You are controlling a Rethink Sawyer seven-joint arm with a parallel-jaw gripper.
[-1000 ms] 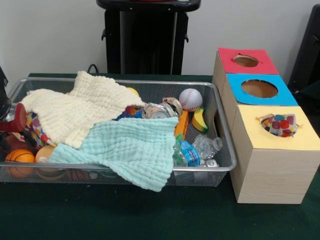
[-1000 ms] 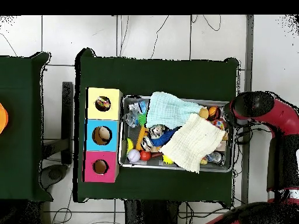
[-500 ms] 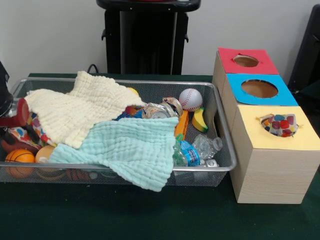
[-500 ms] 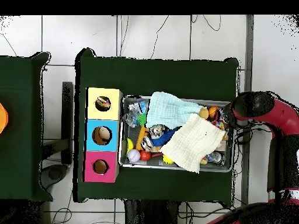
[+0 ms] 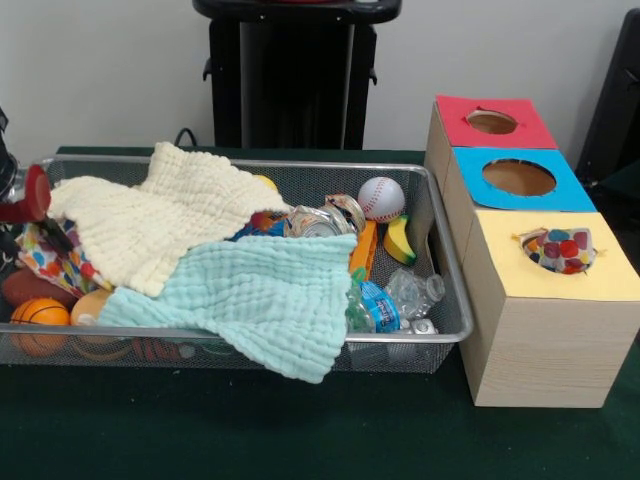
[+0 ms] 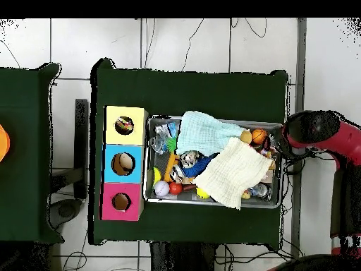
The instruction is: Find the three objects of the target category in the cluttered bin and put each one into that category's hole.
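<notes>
At the far left edge of the front view the gripper [image 5: 22, 205] hangs over the left end of the wire bin [image 5: 442, 275]; only a red and black part of it shows, so I cannot tell whether the pincer is open, closed or carrying anything. Just below it lies a spotted cloth bag [image 5: 48, 262], partly tucked under the cream cloth [image 5: 150, 225], with a small basketball [image 5: 40, 313] in front of it against the mesh. A matching spotted bag [image 5: 560, 250] sits in the hole of the yellow box [image 5: 560, 295] at the far right, so the bag in the bin is most likely the thing wanted.

The step in hand looks like taking that bag; to do it well, come straight down on its bare left part, clear of the cream cloth's edge, so the cloth is not caught and dragged up with it. Keep off the bin wall; soft fabric wants a deep pinch into a bunched fold, not a skim over the top.

Further right, the mint cloth [image 5: 260, 295] covers the middle of the bin and may hide another bag; it may need lifting aside later. The carry to the yellow box runs the bin's whole length, past the baseball [image 5: 381, 198]; lift high enough to clear the rim. The bag in the hole looks lodged there, so the next one may need pressing in.
</notes>
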